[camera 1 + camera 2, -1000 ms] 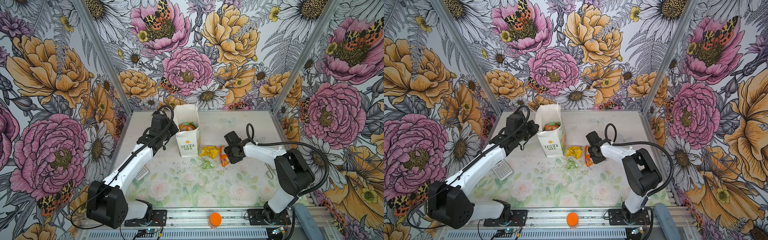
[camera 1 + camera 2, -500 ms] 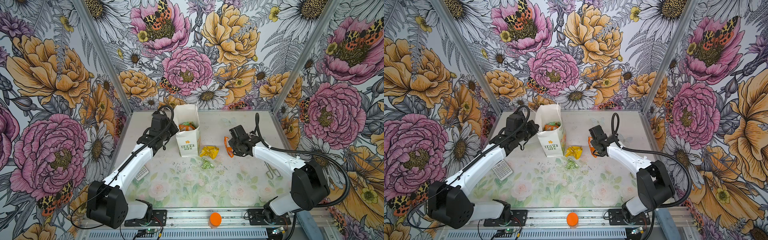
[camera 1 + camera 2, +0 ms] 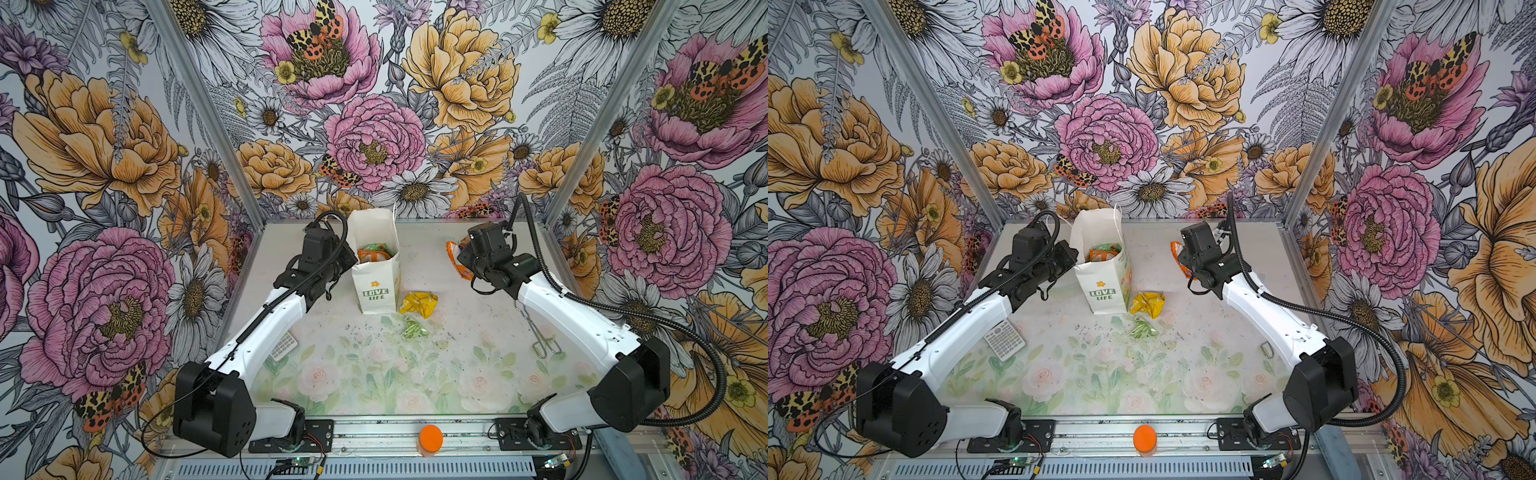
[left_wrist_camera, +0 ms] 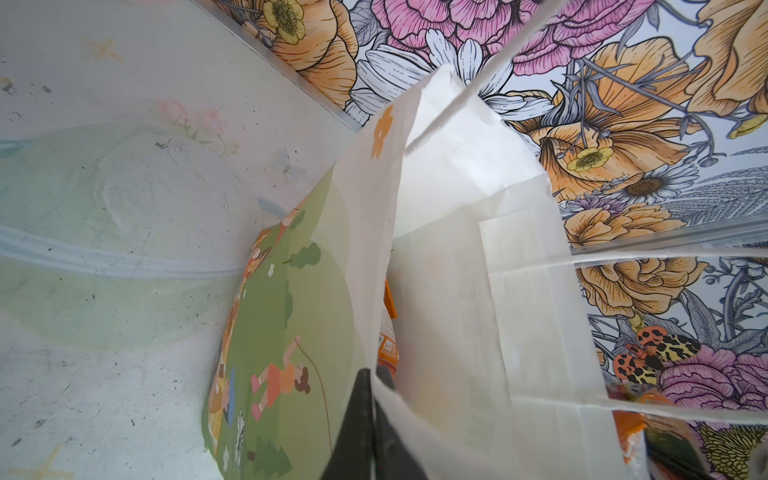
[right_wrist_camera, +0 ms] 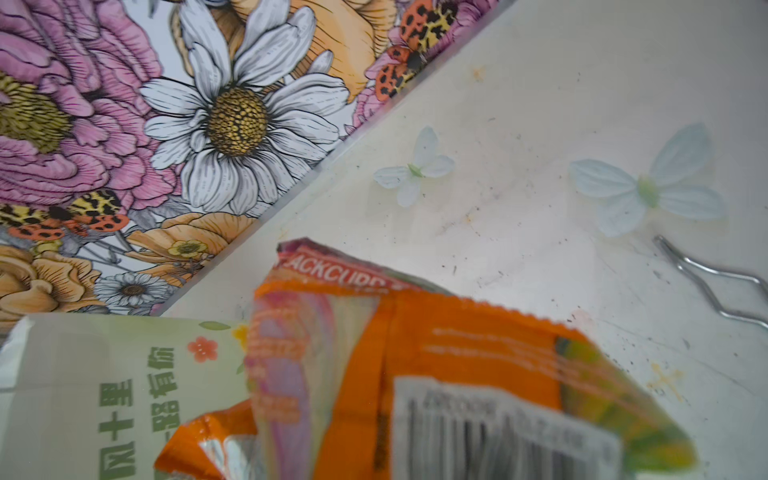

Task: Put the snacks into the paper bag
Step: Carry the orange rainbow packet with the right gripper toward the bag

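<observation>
**Bag pinched at left, orange packet in the air at right**

- Far left, near side: grey pocket calculator (image 3: 284,345) flat on the floral table mat (image 3: 374,386), partly under the left arm.
- Left gripper (image 4: 371,376): jaws closed tight on the left rim of the tall white paper bag with green "LOVE LIFE" print (image 3: 376,286). The wrist view shows one black finger on each side of the paper.
- Bag upright, far centre-left, mouth open. Crinkly orange and green packets (image 3: 371,254) already lie inside.
- Just right of the bag's base: crumpled yellow foil packet (image 3: 419,303) on the mat. Small pale green packet (image 3: 412,329) just nearer than it, apart from the bag.
- Centre, near rail: orange round-lidded jar (image 3: 430,439).
- Right gripper (image 3: 464,262): raised over the far mat, well right of the bag, jaws narrowed onto a shiny orange barcoded packet (image 3: 452,251), off the table.
- Right: bent metal wire clip (image 3: 540,336) on the mat, beside the right arm.
</observation>
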